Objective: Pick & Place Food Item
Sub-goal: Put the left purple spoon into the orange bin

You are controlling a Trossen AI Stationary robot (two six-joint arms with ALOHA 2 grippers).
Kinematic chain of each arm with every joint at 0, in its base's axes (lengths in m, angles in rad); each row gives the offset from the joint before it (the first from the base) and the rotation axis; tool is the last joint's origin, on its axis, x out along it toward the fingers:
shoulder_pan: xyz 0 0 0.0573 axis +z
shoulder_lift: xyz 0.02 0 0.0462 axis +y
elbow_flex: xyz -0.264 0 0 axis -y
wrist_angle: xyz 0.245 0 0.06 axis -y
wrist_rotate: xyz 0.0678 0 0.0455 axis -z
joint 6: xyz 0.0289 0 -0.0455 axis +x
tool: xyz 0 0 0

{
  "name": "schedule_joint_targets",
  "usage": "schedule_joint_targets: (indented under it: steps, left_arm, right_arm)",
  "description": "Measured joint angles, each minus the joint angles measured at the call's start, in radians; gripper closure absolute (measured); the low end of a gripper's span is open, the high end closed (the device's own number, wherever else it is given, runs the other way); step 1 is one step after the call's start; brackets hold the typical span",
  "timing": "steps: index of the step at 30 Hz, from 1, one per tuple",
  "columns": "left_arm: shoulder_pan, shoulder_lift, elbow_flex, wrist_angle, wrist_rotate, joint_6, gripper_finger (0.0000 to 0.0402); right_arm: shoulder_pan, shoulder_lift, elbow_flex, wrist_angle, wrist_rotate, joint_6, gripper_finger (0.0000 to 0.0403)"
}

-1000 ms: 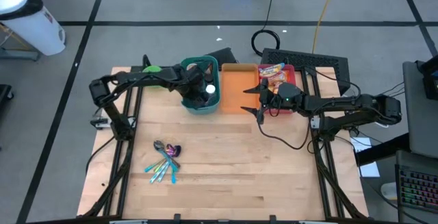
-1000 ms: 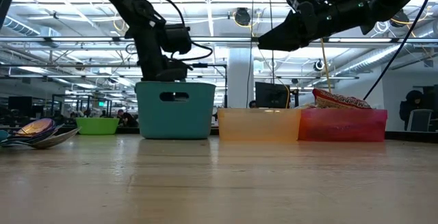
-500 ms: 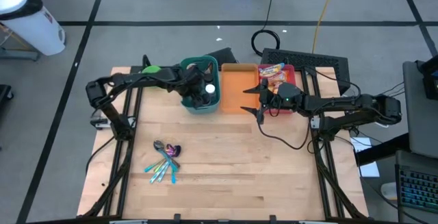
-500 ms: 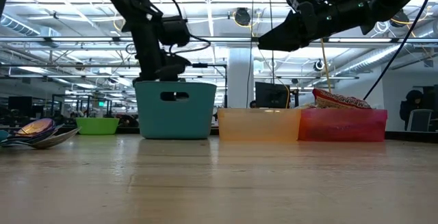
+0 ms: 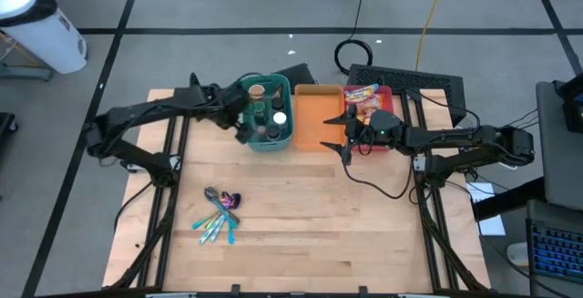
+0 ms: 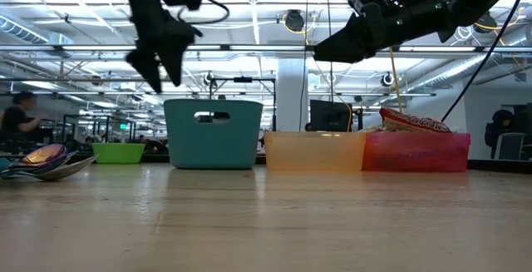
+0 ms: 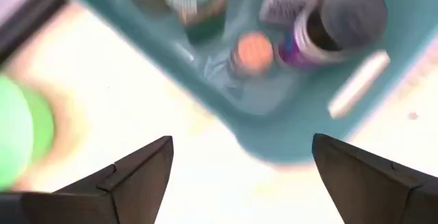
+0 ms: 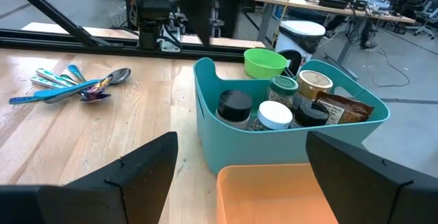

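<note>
Left gripper (image 5: 239, 125) fingers wide, empty, beside teal bin (image 5: 284, 139); right gripper (image 5: 344, 141) wide, empty. Risk: low swing clips bin rim.

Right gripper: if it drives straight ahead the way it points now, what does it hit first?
Probably the teal bin: the right gripper hovers open, aimed across the orange tray toward the bin's near wall. Height is unclear, so it may touch the tray first.

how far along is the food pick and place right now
Done: jars and a packet sit in the teal bin. In hand: nothing; the left gripper is open at the bin's edge, and the right gripper is open over the orange tray. Left: snack packets in the red tray.
</note>
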Motion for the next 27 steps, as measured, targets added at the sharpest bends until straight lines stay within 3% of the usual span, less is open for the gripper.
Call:
schedule_joint_targets:
  steps: [8, 15, 20, 27]
  left_arm:
    - [-0.257, -0.142, -0.177, -0.054, 0.004, -0.375, 0.0050]
    - [-0.534, -0.147, -0.413, 0.120, 0.089, -0.665, 0.0050]
    - [-0.630, -0.141, -0.492, 0.240, 0.098, -0.760, 0.0050]
    - [-0.695, -0.140, -0.508, 0.230, 0.089, -0.776, 0.0051]
  right_arm:
    - [0.000, 0.000, 0.000, -0.019, 0.000, -0.001, 0.0085]
    - [0.002, 0.000, 0.000, -0.015, -0.004, 0.013, 0.0085]
    - [0.002, 0.000, 0.000, 0.001, -0.004, 0.028, 0.0085]
    - [0.016, 0.000, 0.000, 0.011, -0.005, 0.042, 0.0085]
